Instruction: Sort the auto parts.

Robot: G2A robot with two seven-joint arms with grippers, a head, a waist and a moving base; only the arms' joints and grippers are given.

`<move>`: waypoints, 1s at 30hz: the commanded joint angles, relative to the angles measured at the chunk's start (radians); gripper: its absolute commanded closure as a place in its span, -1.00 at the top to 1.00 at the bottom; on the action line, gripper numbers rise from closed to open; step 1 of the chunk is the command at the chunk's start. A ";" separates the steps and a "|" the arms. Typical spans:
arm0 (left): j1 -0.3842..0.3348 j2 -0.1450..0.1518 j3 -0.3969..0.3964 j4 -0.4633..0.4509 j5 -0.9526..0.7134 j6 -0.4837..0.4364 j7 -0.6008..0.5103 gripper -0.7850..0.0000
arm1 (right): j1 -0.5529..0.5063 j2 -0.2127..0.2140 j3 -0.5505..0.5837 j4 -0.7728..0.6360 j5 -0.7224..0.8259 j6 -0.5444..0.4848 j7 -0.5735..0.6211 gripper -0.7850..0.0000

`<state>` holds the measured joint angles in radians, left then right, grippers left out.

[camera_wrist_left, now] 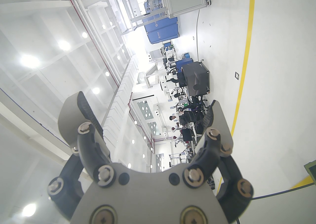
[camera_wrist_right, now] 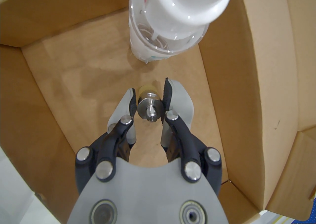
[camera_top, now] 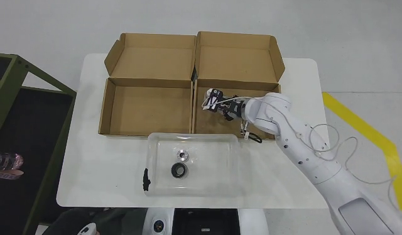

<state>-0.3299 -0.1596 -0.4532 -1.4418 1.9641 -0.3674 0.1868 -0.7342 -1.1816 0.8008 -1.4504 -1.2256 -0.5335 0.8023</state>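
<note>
Right wrist view, right pincer [camera_wrist_right: 150, 89] opening around metal part [camera_wrist_right: 147, 107], shaft pointing toward wrist, left pincer [camera_wrist_left: 147, 100] spread.

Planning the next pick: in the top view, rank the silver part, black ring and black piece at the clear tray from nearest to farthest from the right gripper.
From the right gripper, opening around a metal part in the right box:
1. Silver part, middle of the tray.
2. Black ring, just nearer the robot.
3. Black piece, tray's left wall.

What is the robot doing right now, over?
Right gripper opening around metal part, inside box. Left gripper open, empty. White plastic piece stands close ahead. Ring, metal cap in tray.
</note>
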 commanded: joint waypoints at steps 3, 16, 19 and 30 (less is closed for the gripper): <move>0.000 0.000 0.000 0.000 0.000 0.000 0.000 1.00 | -0.006 0.001 0.014 -0.009 0.008 -0.001 -0.009 -0.27; 0.000 0.000 0.000 0.000 0.000 0.000 0.000 1.00 | -0.143 0.051 0.192 -0.214 0.046 -0.060 -0.056 -0.13; 0.000 0.000 0.000 0.000 0.000 0.000 0.000 1.00 | -0.192 0.061 0.229 -0.285 0.062 -0.075 -0.082 -0.14; 0.000 0.000 0.000 0.000 0.000 0.000 0.000 1.00 | -0.386 0.084 0.254 -0.565 0.054 -0.120 -0.171 -0.12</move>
<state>-0.3299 -0.1596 -0.4532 -1.4418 1.9641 -0.3674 0.1868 -1.1103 -1.0979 1.0567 -2.0010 -1.1645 -0.6519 0.6368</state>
